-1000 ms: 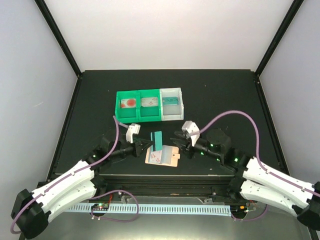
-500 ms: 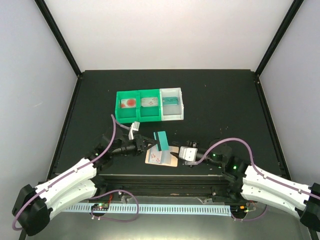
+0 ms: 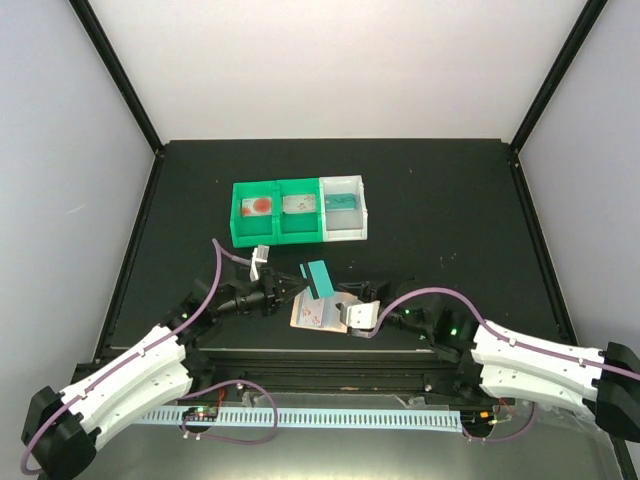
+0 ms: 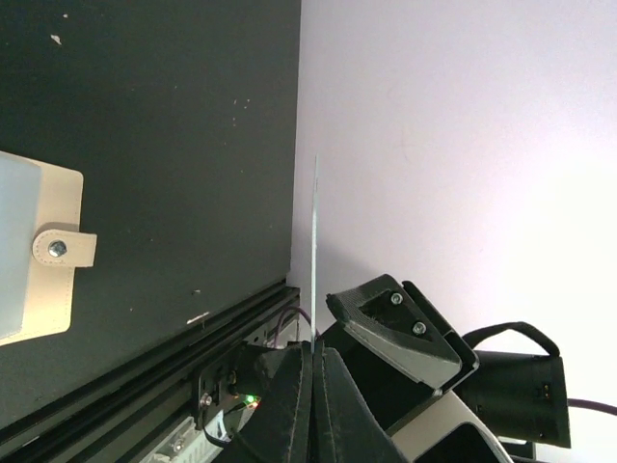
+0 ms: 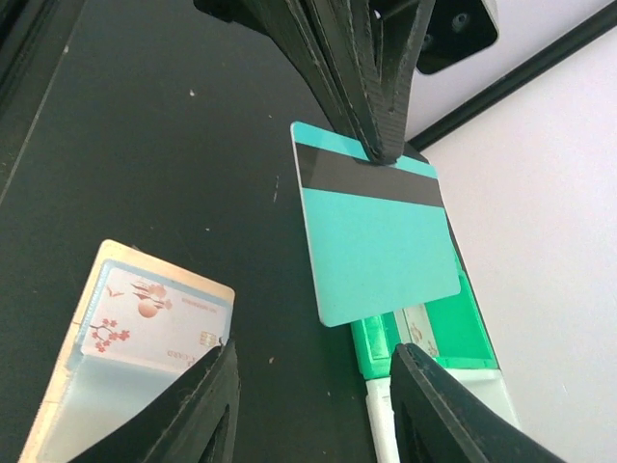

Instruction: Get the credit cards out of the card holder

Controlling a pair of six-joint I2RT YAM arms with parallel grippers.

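Card [image 5: 376,241] clamped in left gripper [image 4: 312,349] looks edge-on from that wrist, stripe-faced between right gripper's [image 5: 313,349] spread, empty fingers [image 5: 214,391].

The light is bright and even; it seems to come from above. The white walls [image 3: 330,60] are nearly washed out, while the black table [image 3: 450,200] stays dark, with only soft shadows. All views look sharp.

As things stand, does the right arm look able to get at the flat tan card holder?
Probably yes: the right gripper hangs open beside the flat tan card holder, nothing between them; the left gripper holds the teal plastic card clear of it.
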